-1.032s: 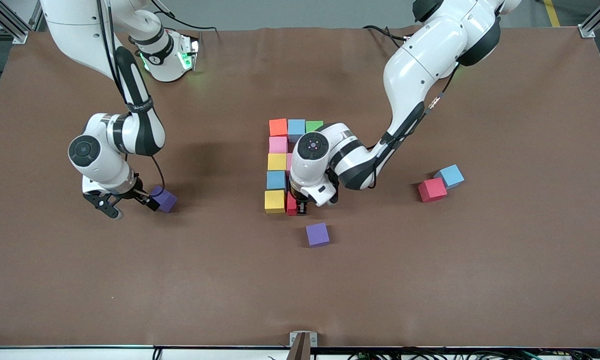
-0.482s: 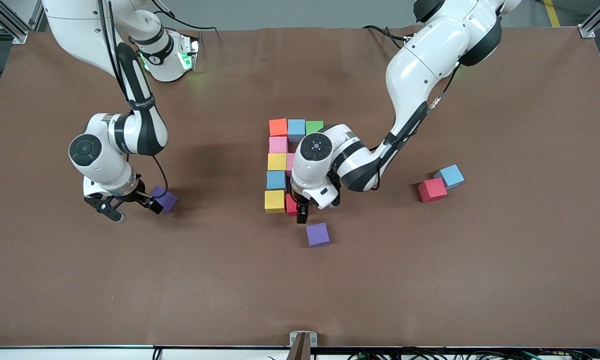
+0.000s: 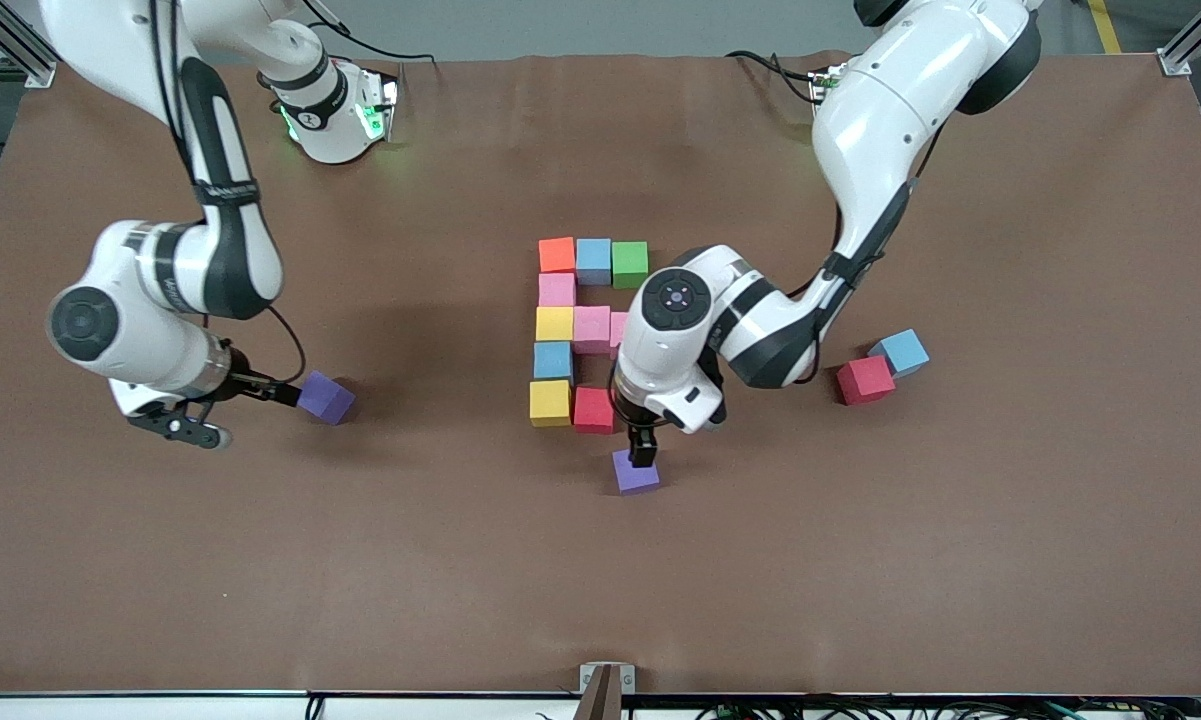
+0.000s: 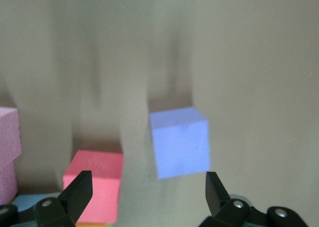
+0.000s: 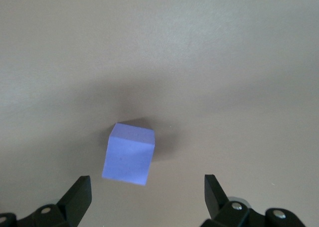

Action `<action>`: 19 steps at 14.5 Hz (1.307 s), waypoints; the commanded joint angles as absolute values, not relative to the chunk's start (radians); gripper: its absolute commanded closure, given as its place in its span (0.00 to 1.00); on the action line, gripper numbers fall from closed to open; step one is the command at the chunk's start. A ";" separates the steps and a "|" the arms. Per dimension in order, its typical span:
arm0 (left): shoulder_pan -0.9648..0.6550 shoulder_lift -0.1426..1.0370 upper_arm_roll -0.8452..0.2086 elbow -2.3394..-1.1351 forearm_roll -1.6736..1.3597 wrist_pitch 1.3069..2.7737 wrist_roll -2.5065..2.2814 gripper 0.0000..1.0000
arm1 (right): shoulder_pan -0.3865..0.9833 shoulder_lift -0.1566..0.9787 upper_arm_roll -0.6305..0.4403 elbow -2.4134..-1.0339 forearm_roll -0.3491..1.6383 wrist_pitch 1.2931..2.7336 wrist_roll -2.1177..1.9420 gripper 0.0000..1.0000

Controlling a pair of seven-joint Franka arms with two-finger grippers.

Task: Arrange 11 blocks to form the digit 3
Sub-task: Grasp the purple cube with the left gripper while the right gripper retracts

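Observation:
The blocks form a partial figure: orange, blue and green in a row, then pink, yellow, blue and yellow in a column. Pink blocks sit beside the upper yellow one, and a red block beside the lower. My left gripper is open over a loose purple block, which lies ahead of its fingers in the left wrist view. My right gripper is open beside another purple block, seen in the right wrist view.
A loose red block and a blue block touch each other toward the left arm's end of the table. The brown table mat is bare nearer the front camera. The left wrist view also shows the red block.
My left gripper has left the red block beside the yellow one and moved over the loose purple block. My right arm has drawn back from its purple block.

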State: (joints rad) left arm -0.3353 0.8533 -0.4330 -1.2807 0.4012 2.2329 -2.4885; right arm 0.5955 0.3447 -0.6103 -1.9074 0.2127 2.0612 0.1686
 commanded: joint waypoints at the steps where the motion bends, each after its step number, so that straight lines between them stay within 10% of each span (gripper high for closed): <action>1: -0.319 0.859 -0.428 -1.295 0.377 2.241 -2.479 0.00 | 0.591 0.315 -0.629 -1.840 0.196 1.947 0.114 0.00; 19: -0.367 0.985 -0.360 -1.221 0.342 2.390 -2.534 0.00 | 0.552 0.261 -0.675 -1.428 0.090 1.485 -0.104 0.00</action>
State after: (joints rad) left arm -0.3456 0.9521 -0.3757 -1.2682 0.3626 2.3802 -2.5321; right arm 0.5918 0.2744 -0.6599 -1.4233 0.0931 1.5139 -0.0187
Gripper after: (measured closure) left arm 0.000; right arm 0.000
